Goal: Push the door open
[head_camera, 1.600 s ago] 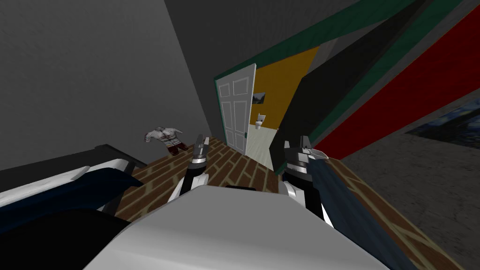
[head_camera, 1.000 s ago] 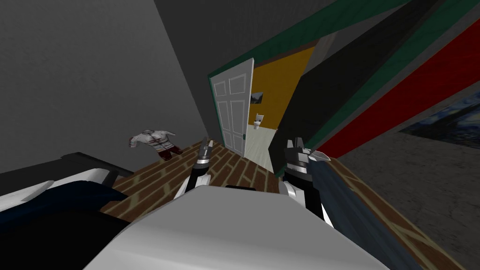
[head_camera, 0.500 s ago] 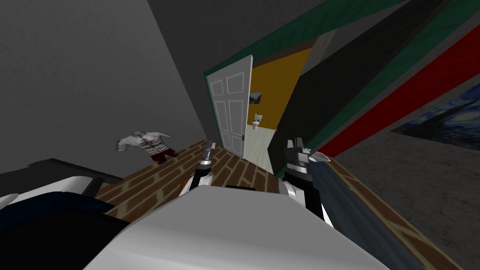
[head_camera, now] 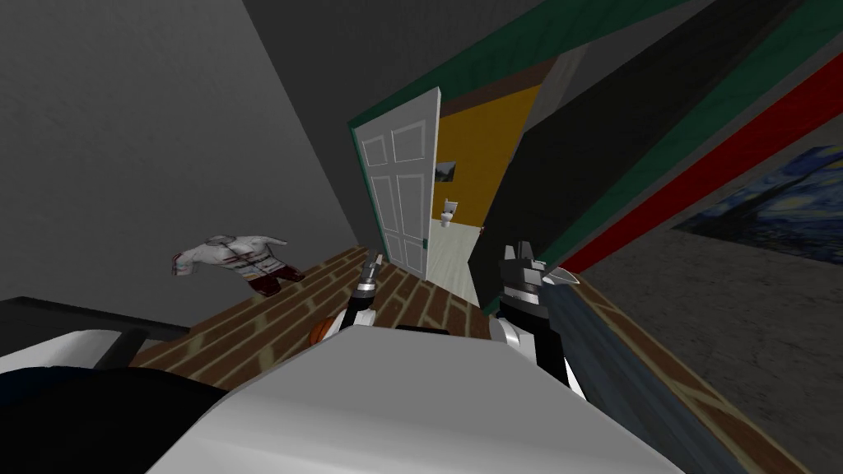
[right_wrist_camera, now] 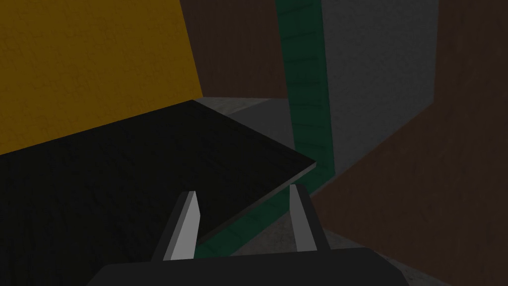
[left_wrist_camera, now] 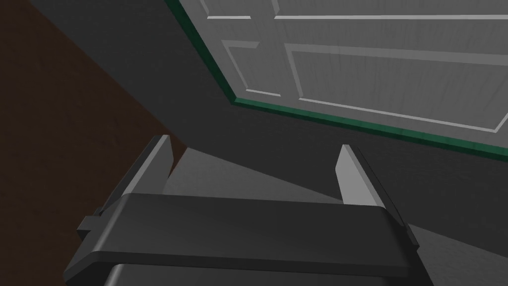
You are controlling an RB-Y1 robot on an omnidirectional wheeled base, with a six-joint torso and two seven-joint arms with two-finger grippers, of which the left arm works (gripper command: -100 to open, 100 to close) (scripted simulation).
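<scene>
Where the brick-patterned floor [head_camera: 272,317] meets the far grey wall, the white panelled door [head_camera: 402,185] stands ajar at the left side of its green frame [head_camera: 477,62]. Past its free edge show a yellow wall [head_camera: 482,148], a pale floor and a small white toilet [head_camera: 447,212]. The left gripper [left_wrist_camera: 254,149] reaches forward over the floor toward the door's lower part, apart from it. Its fingers are spread wide with nothing between them, and the door's panels and green edging lie beyond their tips. The right gripper [right_wrist_camera: 244,192] sits close to the lower corner of a dark flat panel [head_camera: 568,156] that stands to the right of the opening. Its fingers are also released and empty, with the panel's corner and a green strip just ahead of them; whether they touch the panel I cannot tell. A pale, stained garment [head_camera: 230,253] lies by the wall to the left. An orange ball [head_camera: 321,331] rests on the floor beside the left arm. A blue swirling painting [head_camera: 774,206] hangs on the grey wall at the right.
</scene>
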